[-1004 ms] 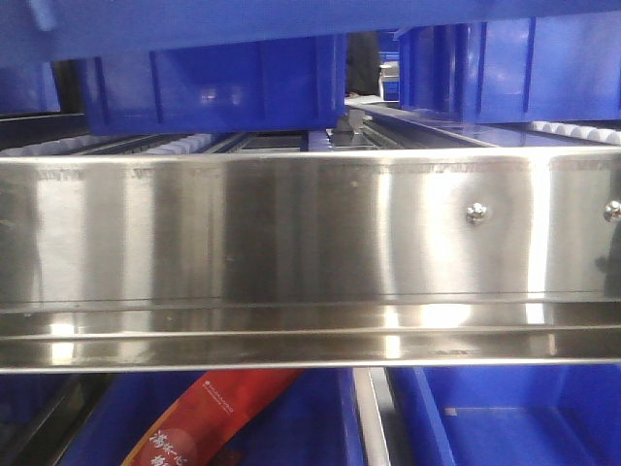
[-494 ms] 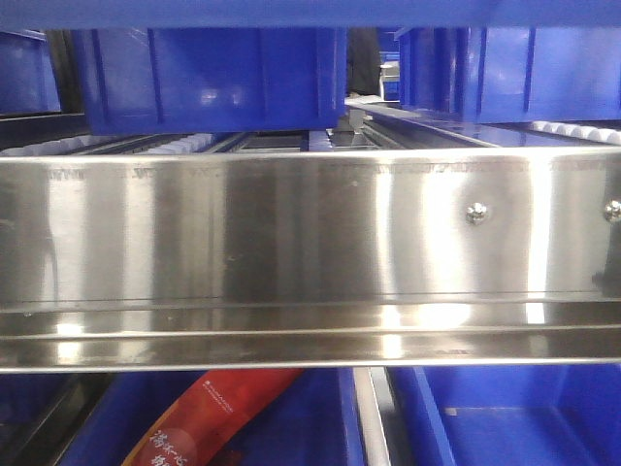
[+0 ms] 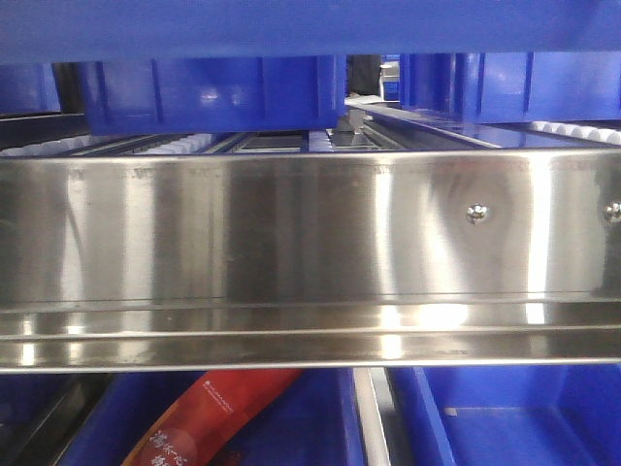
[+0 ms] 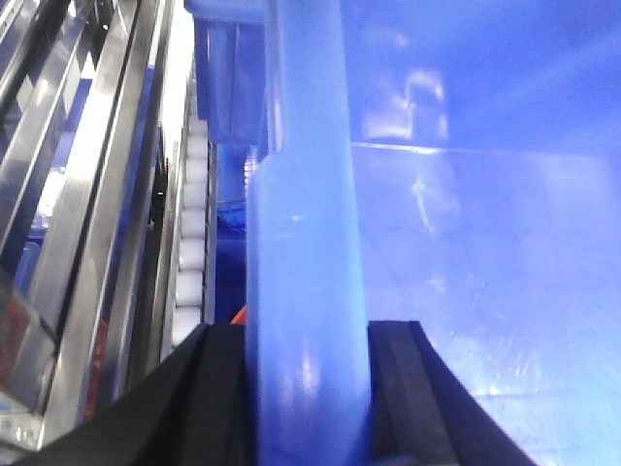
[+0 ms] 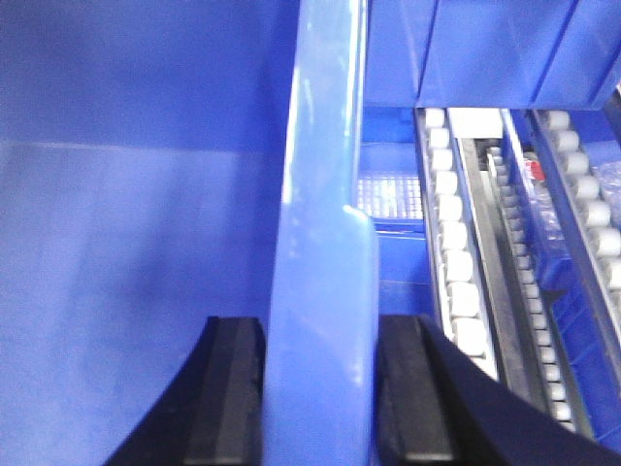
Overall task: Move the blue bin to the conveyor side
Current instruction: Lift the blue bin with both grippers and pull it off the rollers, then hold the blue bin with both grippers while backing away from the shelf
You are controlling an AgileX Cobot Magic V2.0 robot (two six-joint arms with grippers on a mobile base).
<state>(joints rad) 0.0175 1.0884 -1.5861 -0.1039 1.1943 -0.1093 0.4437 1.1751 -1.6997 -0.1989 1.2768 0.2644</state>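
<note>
The blue bin is held by its thick rolled rim on both sides. In the left wrist view the rim (image 4: pixel 306 243) runs up between the black fingers of my left gripper (image 4: pixel 307 330), which is shut on it. The bin's glossy inside wall (image 4: pixel 485 272) lies to the right. In the right wrist view my right gripper (image 5: pixel 322 325) is shut on the opposite rim (image 5: pixel 325 146), with the bin's inside (image 5: pixel 126 243) to the left. In the front view the bin shows as a blue band (image 3: pixel 310 29) across the top. The conveyor belt with the red frame is out of view.
A shiny stainless-steel rail (image 3: pixel 291 233) with screws (image 3: pixel 475 213) fills the front view. Other blue tubs (image 3: pixel 213 92) stand on white roller tracks (image 5: pixel 451 243) behind it. Below the rail, a lower blue tub holds a red packet (image 3: pixel 209 417). Rollers and steel rails (image 4: pixel 194 223) run beside the left gripper.
In the front view the blue band of the held bin has levelled out and come lower, covering more of the top of the tubs behind. The rail has not moved.
</note>
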